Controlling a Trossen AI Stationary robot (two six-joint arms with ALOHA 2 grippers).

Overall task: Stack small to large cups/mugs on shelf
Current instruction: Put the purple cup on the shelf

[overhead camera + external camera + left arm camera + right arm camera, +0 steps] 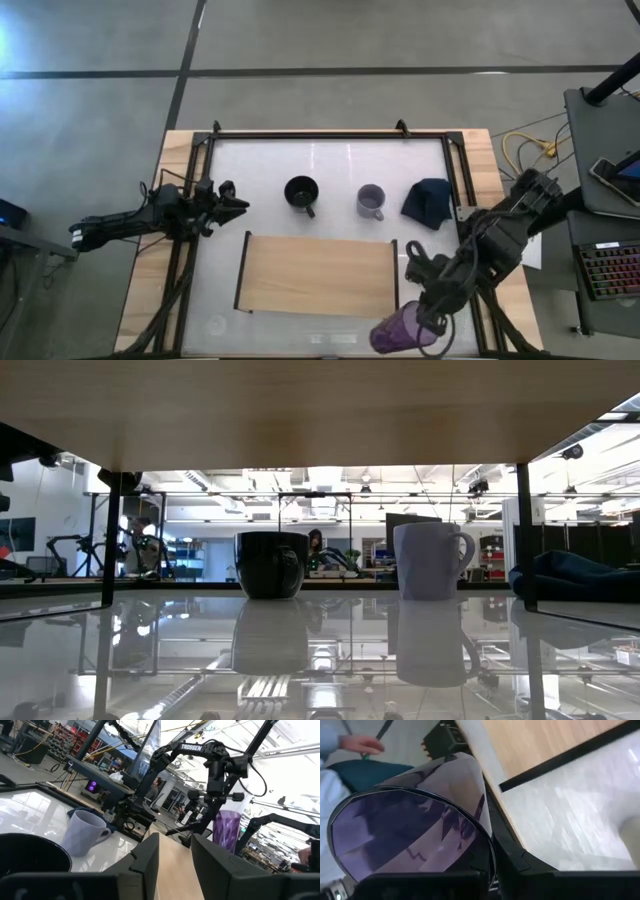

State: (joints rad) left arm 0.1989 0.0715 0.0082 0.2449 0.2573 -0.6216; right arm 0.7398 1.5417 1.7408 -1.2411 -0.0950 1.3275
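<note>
The black mug [301,193] and the grey-lavender mug [371,201] stand upright on the white tabletop beyond the shelf [318,275], a light-wood board with black brackets. They also show in the low view, the black mug [271,563] and the grey-lavender mug [430,560]. My right gripper [428,312] is shut on the translucent purple cup [400,330] near the table's near right corner, past the shelf's right end. My left gripper [236,203] is open and empty at the table's left, level with the mugs. The cream-olive cup shows in part at the right edge of the right wrist view. My right gripper holds the purple cup by its rim [487,852]; a dark finger [512,862] lies against the outside of the wall there. Whether the other finger is inside, the cup hides. In the left wrist view the cup [227,827] hangs below the gripper, mouth up.
A dark blue cloth [427,200] lies at the far right of the tabletop, next to the grey-lavender mug. The black frame [330,135] runs round the tabletop. A person's hand [362,742] shows beyond the table's near edge. A keyboard [612,270] sits off the table's right.
</note>
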